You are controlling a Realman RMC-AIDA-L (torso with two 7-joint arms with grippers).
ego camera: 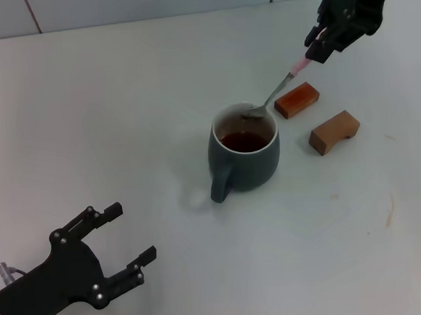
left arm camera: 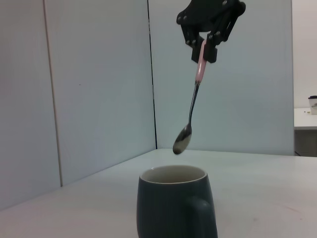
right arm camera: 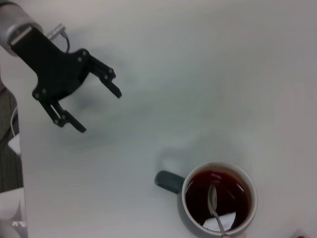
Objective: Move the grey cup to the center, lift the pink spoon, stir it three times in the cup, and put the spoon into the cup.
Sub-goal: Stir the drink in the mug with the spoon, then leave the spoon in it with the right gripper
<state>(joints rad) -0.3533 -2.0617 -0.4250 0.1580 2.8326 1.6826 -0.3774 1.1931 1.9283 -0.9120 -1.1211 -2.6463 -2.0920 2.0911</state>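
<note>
Nearest to view, the left gripper [ego camera: 129, 237] rests low over the table [ego camera: 118, 99] with its fingers spread wide and nothing between them, well apart from the grey cup [ego camera: 244, 155]. That cup stands upright near the middle of the table, its handle turned toward the robot and dark brown liquid inside. Above it, the right gripper [ego camera: 317, 48] is clamped on the pink handle of the spoon [ego camera: 275, 92], which hangs tilted with its metal bowl clear above the rim. Two brown blocks [ego camera: 296, 100] lie just beside the cup on the right.
</note>
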